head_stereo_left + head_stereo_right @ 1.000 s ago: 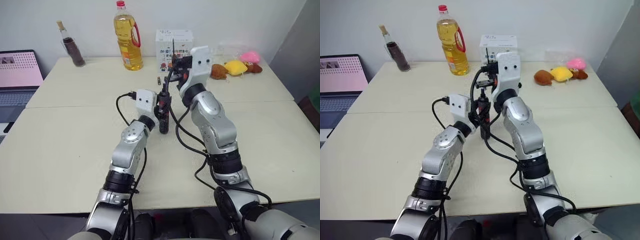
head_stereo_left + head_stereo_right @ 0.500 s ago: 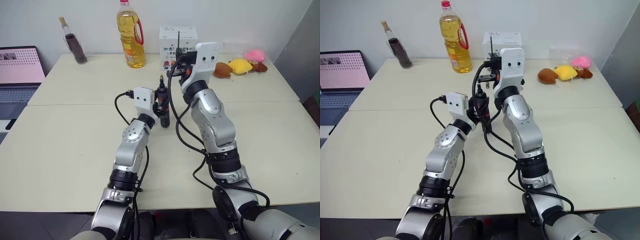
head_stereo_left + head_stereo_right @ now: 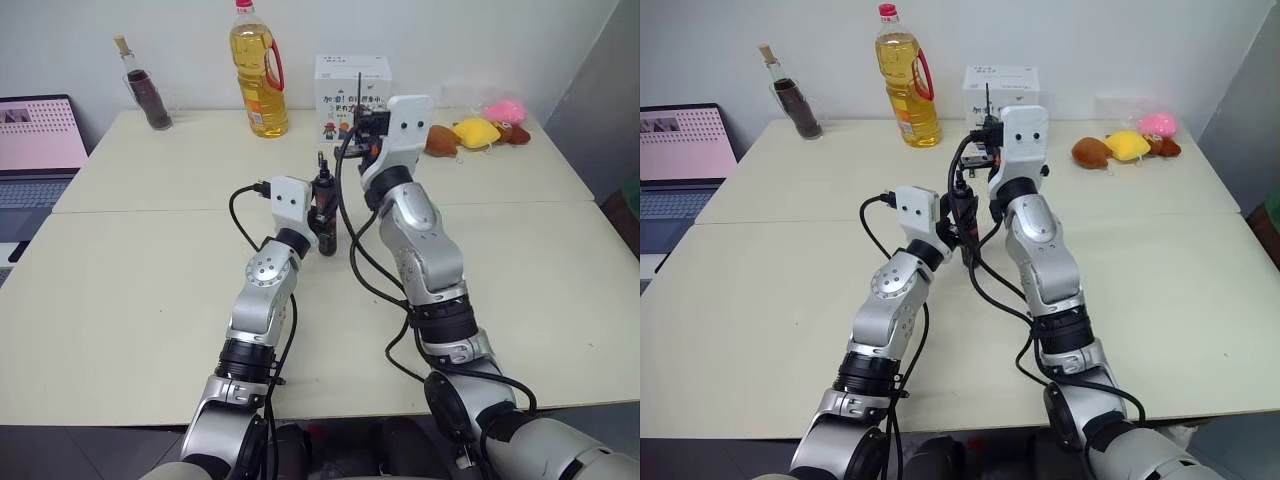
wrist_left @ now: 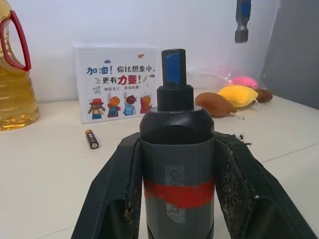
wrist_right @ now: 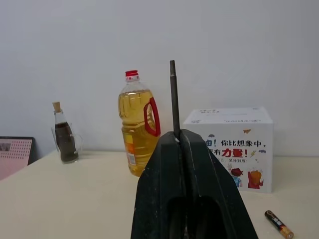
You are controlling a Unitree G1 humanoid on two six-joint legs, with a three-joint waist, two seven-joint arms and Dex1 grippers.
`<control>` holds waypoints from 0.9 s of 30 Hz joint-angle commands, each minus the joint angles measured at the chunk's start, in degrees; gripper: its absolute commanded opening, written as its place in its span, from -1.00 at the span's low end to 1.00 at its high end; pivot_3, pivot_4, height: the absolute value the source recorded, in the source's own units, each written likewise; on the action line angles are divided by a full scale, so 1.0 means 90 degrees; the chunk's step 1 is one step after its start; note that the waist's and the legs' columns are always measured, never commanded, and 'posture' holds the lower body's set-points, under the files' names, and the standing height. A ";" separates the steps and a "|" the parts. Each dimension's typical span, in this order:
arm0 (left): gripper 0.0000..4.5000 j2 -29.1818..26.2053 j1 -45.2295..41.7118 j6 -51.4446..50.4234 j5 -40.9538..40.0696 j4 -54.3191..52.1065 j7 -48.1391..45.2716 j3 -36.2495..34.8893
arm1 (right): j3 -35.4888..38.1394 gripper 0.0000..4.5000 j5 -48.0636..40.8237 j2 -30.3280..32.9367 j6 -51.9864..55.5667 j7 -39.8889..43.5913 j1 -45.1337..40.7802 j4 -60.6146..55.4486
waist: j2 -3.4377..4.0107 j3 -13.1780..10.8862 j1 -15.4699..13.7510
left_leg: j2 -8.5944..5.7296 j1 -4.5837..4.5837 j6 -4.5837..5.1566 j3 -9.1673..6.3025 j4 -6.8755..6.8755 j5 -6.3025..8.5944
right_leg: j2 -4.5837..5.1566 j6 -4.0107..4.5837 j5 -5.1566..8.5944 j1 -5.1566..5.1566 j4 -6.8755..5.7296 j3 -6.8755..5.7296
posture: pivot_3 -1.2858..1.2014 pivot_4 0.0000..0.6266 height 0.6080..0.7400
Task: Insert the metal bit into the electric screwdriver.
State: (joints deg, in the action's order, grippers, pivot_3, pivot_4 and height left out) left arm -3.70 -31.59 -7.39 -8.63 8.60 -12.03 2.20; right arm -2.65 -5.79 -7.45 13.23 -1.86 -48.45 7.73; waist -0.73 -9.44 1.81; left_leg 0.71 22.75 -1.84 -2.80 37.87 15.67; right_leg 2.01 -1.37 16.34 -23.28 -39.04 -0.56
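My left gripper (image 4: 177, 149) is shut on the electric screwdriver (image 4: 177, 169), a dark barrel with a red band. It stands upright over the table's middle with its blue tip (image 4: 174, 67) pointing up. My right gripper (image 5: 180, 137) is shut on the metal bit (image 5: 173, 97), a thin grey rod that sticks up from between its fingers. The right gripper (image 3: 362, 122) hangs higher than the screwdriver (image 3: 325, 208) and a little to its right and beyond it. In the left wrist view the bit's lower end (image 4: 242, 22) hangs above and to the side of the blue tip, apart from it.
An oil bottle (image 3: 257, 75), a small dark bottle (image 3: 150, 95), a white printed box (image 3: 352, 85) and plush toys (image 3: 475, 132) line the table's far edge. A battery (image 4: 91, 139) lies near the box. A laptop (image 3: 35, 140) sits at the left.
The whole picture has shifted slightly with the camera. Both grippers keep their holds and stay about where they were.
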 commanded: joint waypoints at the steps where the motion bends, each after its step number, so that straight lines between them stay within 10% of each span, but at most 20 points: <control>1: -0.26 -0.0067 0.0177 -0.0205 0.0142 0.0087 0.0071 -0.0024 | -0.0059 -0.98 -0.0010 -0.0297 -0.0249 -0.0062 -0.0302 -0.0074 | 0.0000 0.0000 0.0001 | 0.0000 0.0000 0.0000 0.0000 0.0000 0.0000 | 0.0000 0.0000 0.0000 0.0000 0.0000 0.0000 | 0.03 -0.52 1.00; 27: -0.26 -0.0180 0.0137 -0.0257 0.0601 0.0152 0.0104 0.0302 | -0.0340 -0.98 -0.0368 -0.0495 -0.0221 -0.0057 -0.0302 -0.0138 | 0.0000 0.0001 0.0003 | 0.0001 -0.0002 0.0000 0.0002 0.0001 0.0000 | 0.0000 0.0000 0.0000 0.0001 -0.0003 0.0002 | 0.03 -0.52 1.00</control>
State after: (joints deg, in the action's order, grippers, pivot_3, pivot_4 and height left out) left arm -4.38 -31.60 -8.24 -5.36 7.46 -11.85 4.54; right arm -5.35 -8.20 -7.59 11.76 -2.39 -48.99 9.21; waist -0.73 -9.43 1.84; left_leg 0.71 22.73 -1.84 -2.79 37.88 15.67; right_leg 2.01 -1.36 16.34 -23.27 -39.06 -0.55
